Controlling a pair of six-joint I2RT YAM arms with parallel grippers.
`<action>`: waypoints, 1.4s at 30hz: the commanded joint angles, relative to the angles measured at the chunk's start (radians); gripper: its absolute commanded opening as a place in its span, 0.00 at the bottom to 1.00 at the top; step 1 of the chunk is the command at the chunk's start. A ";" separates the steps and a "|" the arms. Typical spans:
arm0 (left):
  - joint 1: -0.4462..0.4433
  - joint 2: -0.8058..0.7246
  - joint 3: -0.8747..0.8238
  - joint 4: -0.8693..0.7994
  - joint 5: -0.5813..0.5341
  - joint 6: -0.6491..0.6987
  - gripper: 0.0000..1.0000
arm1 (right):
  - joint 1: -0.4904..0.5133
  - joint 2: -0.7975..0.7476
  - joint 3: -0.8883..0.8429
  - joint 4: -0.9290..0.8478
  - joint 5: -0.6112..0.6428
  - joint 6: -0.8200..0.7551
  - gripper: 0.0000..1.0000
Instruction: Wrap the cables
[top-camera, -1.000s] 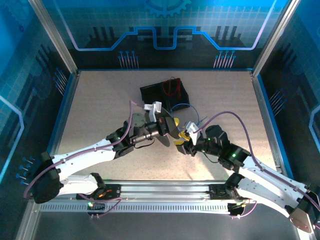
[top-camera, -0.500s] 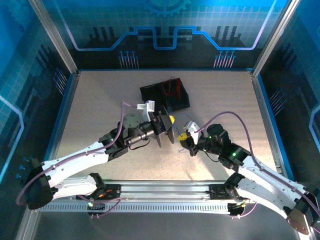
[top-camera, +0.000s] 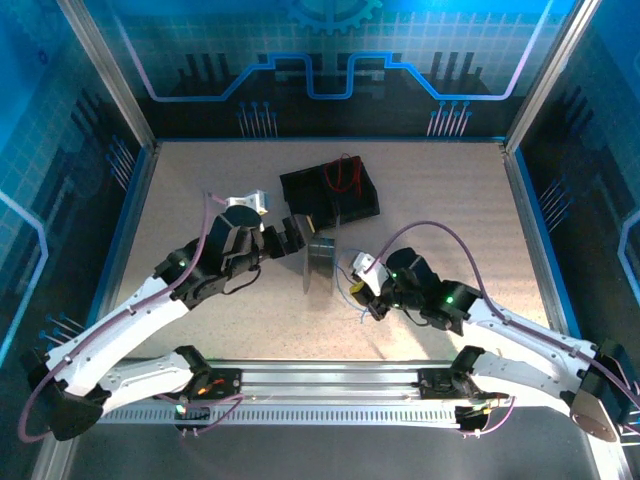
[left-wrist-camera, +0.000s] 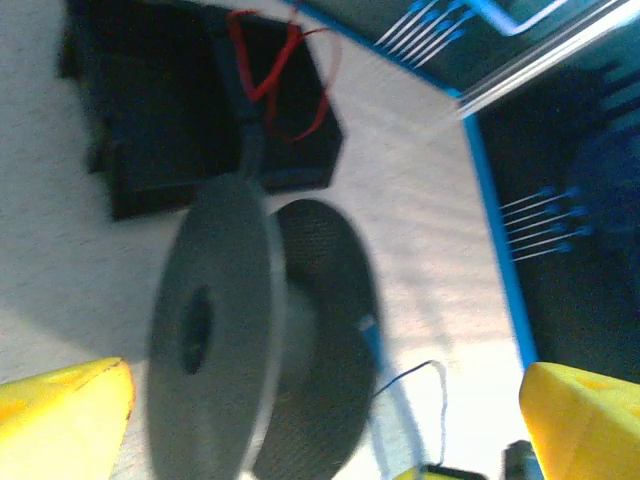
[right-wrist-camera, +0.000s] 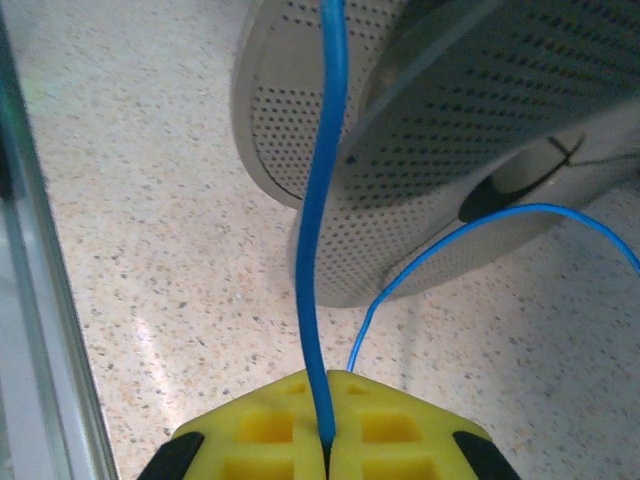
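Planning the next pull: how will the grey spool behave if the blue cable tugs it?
The spool stands on its flange rims, ungripped, so it likely rolls. Its perforated flanges suggest it is light, so the blue cable pinched in the right gripper may drag or tip it.

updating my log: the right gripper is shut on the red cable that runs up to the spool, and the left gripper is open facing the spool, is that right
Not quite. The cable pinched in the right gripper is the blue cable, not the red one, as the right wrist view shows. The red cable lies on the black tray. The rest holds: the blue cable runs up to the spool, and the left gripper is open, facing it.
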 joint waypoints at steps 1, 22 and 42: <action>0.050 0.015 0.008 -0.127 0.063 0.085 0.99 | 0.058 0.016 0.076 -0.064 0.117 0.039 0.00; 0.032 0.292 0.145 -0.152 0.234 0.255 0.99 | 0.275 0.264 0.218 -0.120 0.480 0.201 0.00; 0.014 0.414 0.203 -0.220 0.206 0.277 0.53 | 0.317 0.338 0.227 -0.069 0.589 0.187 0.00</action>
